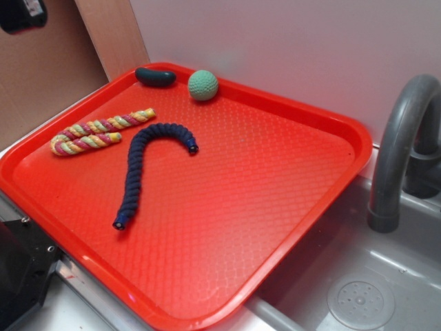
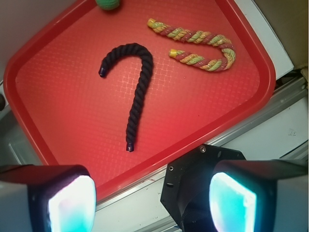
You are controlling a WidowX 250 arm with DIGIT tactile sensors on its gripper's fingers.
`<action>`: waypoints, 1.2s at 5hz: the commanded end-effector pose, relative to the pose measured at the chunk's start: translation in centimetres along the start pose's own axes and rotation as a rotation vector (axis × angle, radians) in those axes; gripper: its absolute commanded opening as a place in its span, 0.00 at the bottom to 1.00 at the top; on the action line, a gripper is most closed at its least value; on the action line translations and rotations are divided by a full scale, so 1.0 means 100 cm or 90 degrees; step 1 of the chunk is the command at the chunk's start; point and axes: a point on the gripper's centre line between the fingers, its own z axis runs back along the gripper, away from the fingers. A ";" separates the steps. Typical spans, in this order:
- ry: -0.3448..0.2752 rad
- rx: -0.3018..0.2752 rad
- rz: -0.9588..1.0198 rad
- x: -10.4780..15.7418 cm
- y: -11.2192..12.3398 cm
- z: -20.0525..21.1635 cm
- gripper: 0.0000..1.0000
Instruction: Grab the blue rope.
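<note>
1. Wrist view: end effector pads wide apart, empty, above tray edge.
2. Blue rope lies cane-shaped mid red tray, just beside multicolour rope, not touching.

I see the blue rope mid-tray, twisted rope at ten o'clock, ball at twelve, faucet at three

Navy blue rope, red tray
</note>
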 end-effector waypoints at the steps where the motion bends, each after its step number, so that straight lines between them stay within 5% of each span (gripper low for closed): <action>1: -0.014 0.017 0.060 0.011 -0.003 -0.018 1.00; 4: -0.058 0.104 0.101 0.044 -0.027 -0.105 1.00; 6: -0.016 0.124 0.074 0.069 -0.026 -0.188 1.00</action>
